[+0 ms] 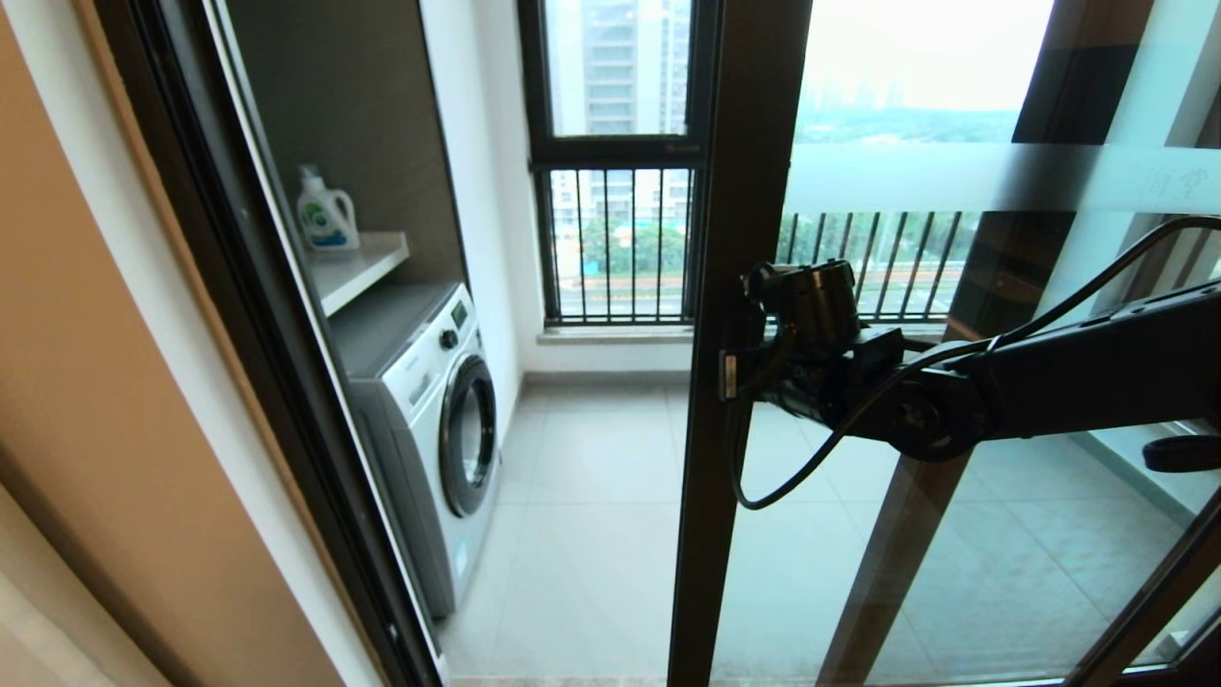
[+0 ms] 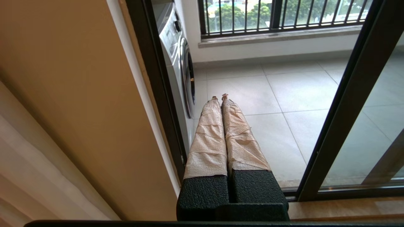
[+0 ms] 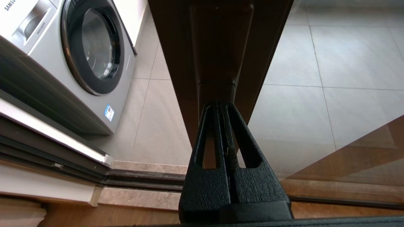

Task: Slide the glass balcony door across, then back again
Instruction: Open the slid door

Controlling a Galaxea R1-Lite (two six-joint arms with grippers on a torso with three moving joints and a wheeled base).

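Balcony with washer (image 1: pixel 429 420) behind; your right claw (image 3: pixel 221 105), closed, tips against door (image 1: pixel 734 239) frame; left claw (image 2: pixel 220 98) closed, empty.

Brown-framed glass balcony door (image 1: pixel 734 286), frosted band, upright, partly open

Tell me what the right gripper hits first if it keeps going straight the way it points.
The right gripper, shut, already looks tip-to-tip with the glass balcony door frame; straight on, that brown frame comes first.
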